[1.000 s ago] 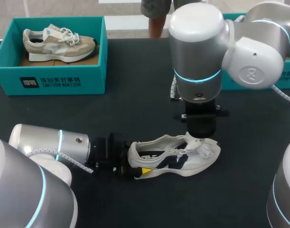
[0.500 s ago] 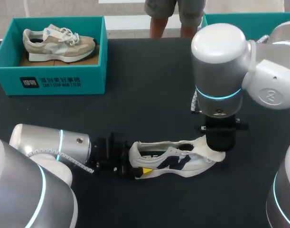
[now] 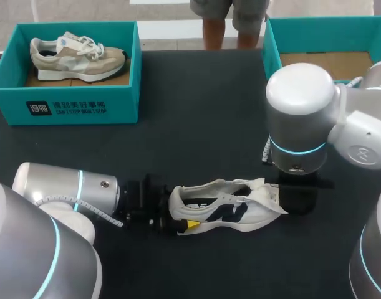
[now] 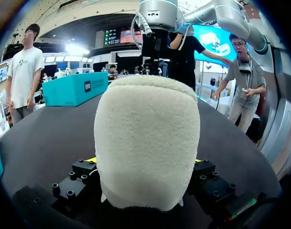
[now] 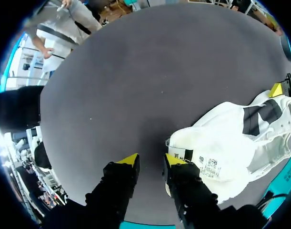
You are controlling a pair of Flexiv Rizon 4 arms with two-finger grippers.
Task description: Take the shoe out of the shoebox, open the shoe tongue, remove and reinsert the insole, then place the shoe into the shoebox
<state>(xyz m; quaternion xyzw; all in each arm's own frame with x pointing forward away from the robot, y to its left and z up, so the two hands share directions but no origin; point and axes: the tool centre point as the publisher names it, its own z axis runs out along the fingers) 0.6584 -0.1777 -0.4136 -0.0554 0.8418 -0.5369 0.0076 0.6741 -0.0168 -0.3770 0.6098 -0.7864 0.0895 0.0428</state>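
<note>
Left wrist view: gripper (image 4: pixel 144 161) clamps shoe (image 4: pixel 146 133) by fuzzy rounded heel.

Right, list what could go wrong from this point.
1. The tongue lies beside the right gripper, with nothing between that gripper's fingers. Unheld, it may flop back over the opening before the insole step.
2. The left gripper clamps only the heel of the white shoe. Any push or pull at the toe end could twist the shoe in that grip.
</note>
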